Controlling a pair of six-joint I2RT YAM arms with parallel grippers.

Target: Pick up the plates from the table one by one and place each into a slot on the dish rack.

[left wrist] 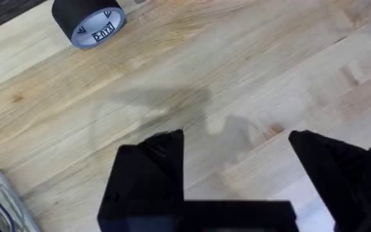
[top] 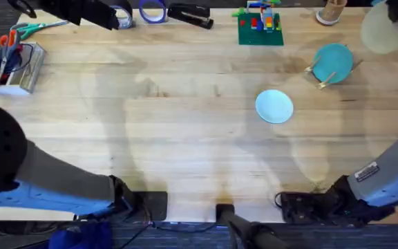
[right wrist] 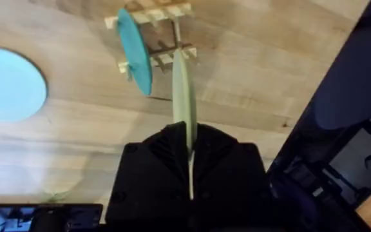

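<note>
Currently the right gripper (right wrist: 190, 151) has its jaws pinched on the cream-yellow plate (right wrist: 184, 96), held edge-on and upright. From the right wrist view, that plate hangs above the dish rack (right wrist: 152, 38), lined up with the pegs beside the teal plate (right wrist: 134, 51), which already stands upright in a slot. Cannot tell whether the cream plate touches the rack yet.

Overhead, the rack (top: 323, 75) sits on the worktop (top: 150, 131) with the teal plate (top: 333, 62) in it. The cream plate (top: 385, 31) shows large and blurred, up and to the right of the rack. The light blue plate (top: 274, 106) lies flat on the worktop, near the rack on its lower-left side, apart from it. In the right wrist view the same blue plate (right wrist: 8, 84) lies flat, clear of the rack.

Left gripper (left wrist: 237, 174): jaws spread, holding nothing, over bare worktop (left wrist: 250, 71), far from the rack. A roll of black tape (left wrist: 87, 20) lies on the wood beyond it.

The green baseplate with blocks (top: 260, 26) sits up and left of the rack, at the worktop's far edge.
</note>
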